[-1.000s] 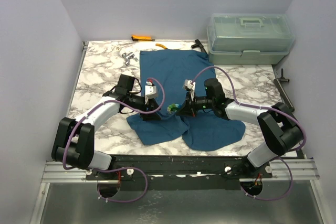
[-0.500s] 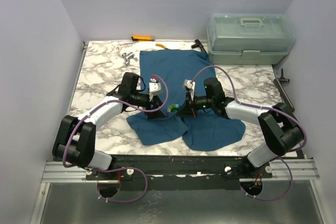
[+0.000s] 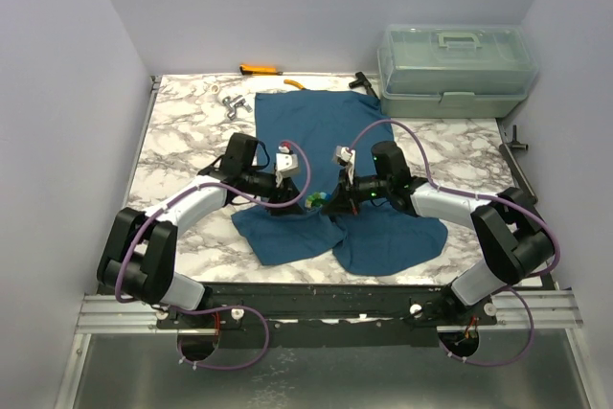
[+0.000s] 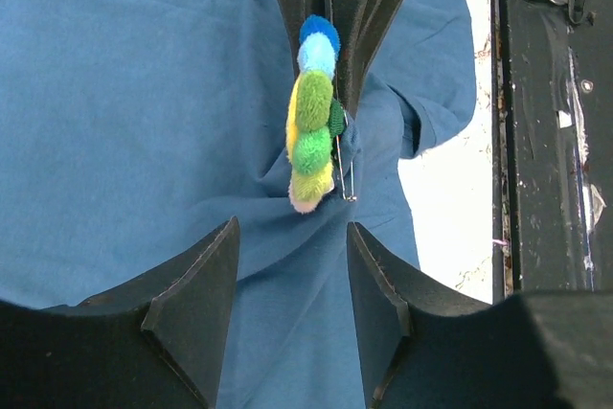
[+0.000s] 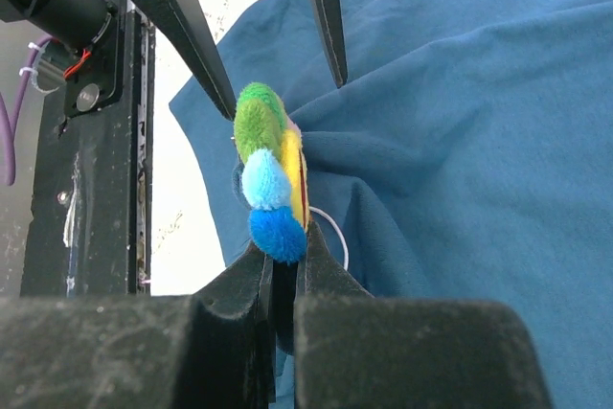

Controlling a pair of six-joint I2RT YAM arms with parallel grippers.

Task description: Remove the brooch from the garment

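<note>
The left arm (image 3: 192,202) and right arm (image 3: 439,204) have white shells between chunky black joints. Purple cables (image 3: 397,126) loop along them and under the black base rail (image 3: 326,299). The left gripper (image 4: 292,237) and right gripper (image 5: 285,261) have matte black, wedge-shaped fingers (image 4: 192,304), and a small white block (image 3: 284,162) sits at each wrist.

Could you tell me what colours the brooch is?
The brooch is blue, light blue, green and yellow; clearest in the left wrist view.

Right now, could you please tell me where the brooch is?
In the top view the brooch sits mid-table on the teal T-shirt, pinched by the right gripper, just ahead of the open left gripper.
</note>
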